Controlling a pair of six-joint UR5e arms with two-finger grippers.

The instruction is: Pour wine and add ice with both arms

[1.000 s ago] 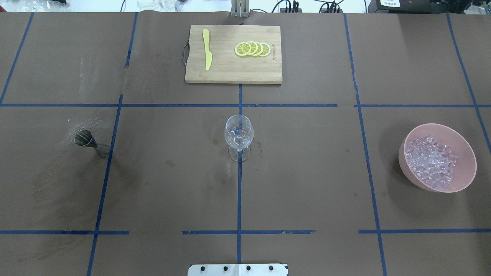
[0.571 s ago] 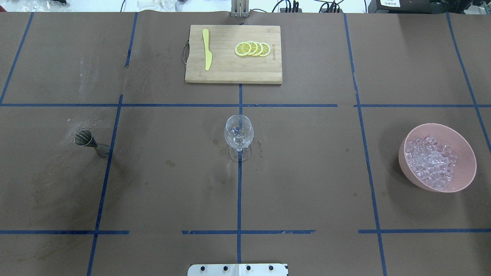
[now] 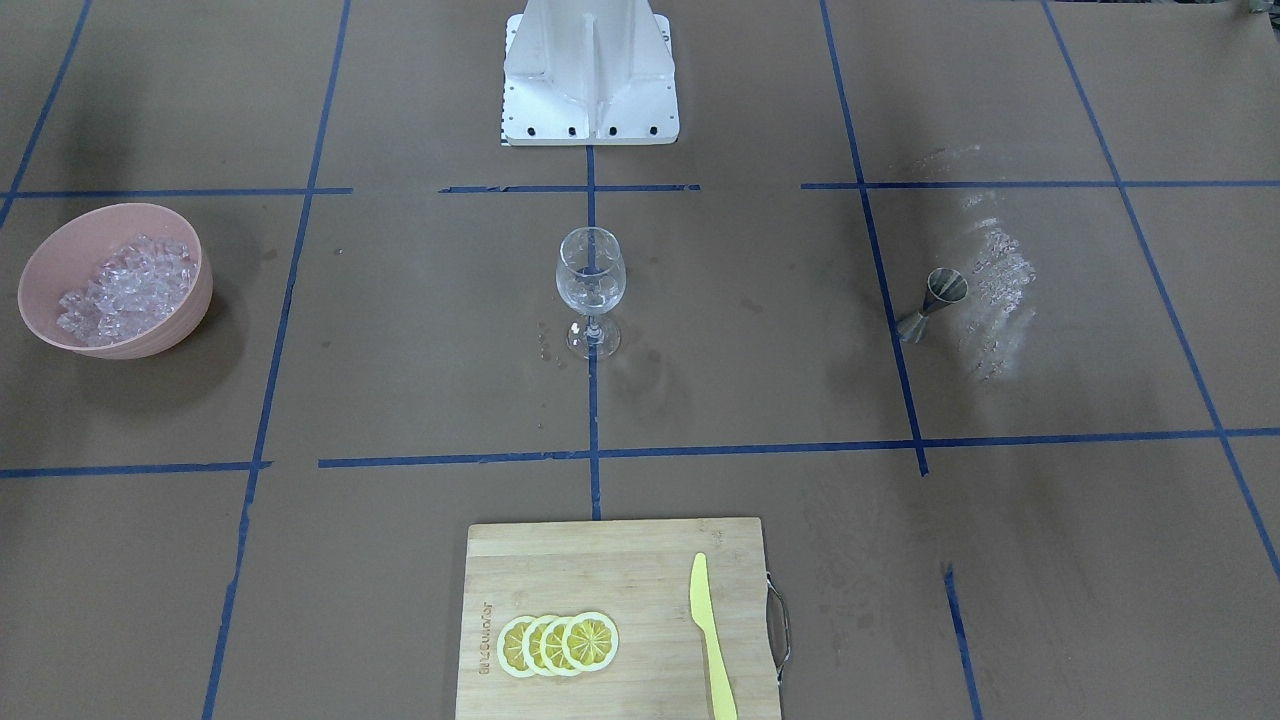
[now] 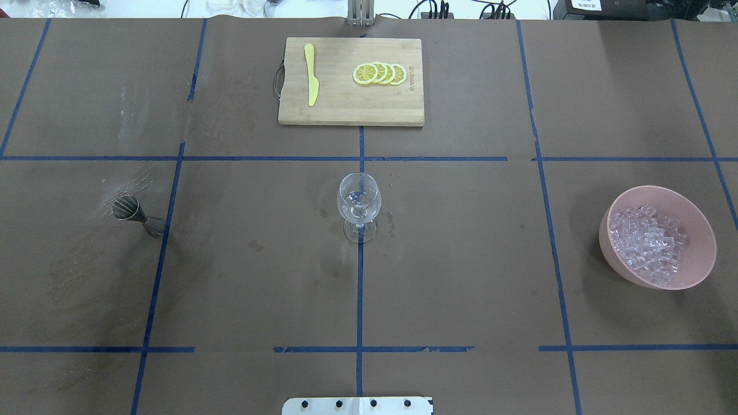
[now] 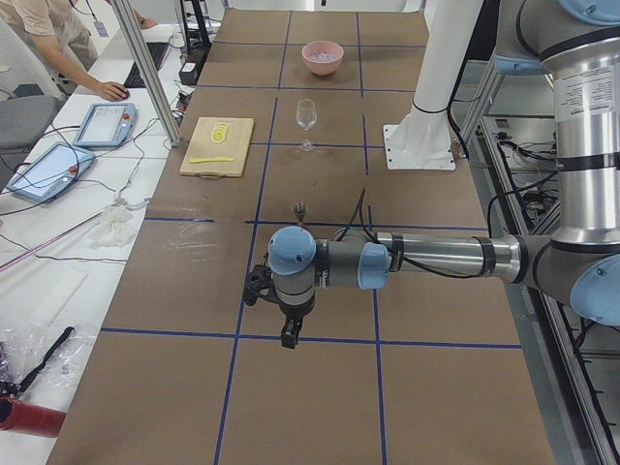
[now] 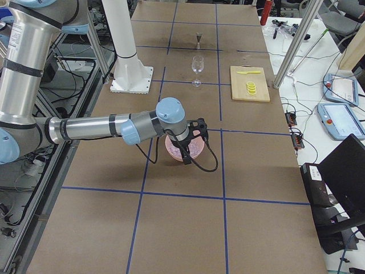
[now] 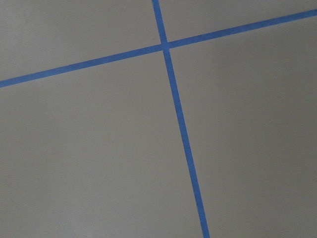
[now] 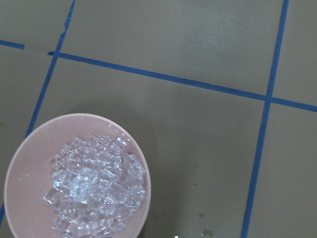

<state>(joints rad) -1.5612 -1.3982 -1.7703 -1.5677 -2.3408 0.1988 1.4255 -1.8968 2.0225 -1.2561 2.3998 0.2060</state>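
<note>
Side cameras alone show left end effector (image 5: 289, 337) above tape (image 7: 176, 109), right end effector (image 6: 186, 157) near ice (image 8: 94, 188); cannot tell spread.

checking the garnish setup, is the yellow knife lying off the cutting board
No, the yellow knife lies on the cutting board, apart from the lemon slices.

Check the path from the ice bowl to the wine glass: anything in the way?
Nothing visible. Between the pink bowl of ice and the wine glass lies only brown paper with blue tape lines. The cutting board sits farther out, off that line.
</note>
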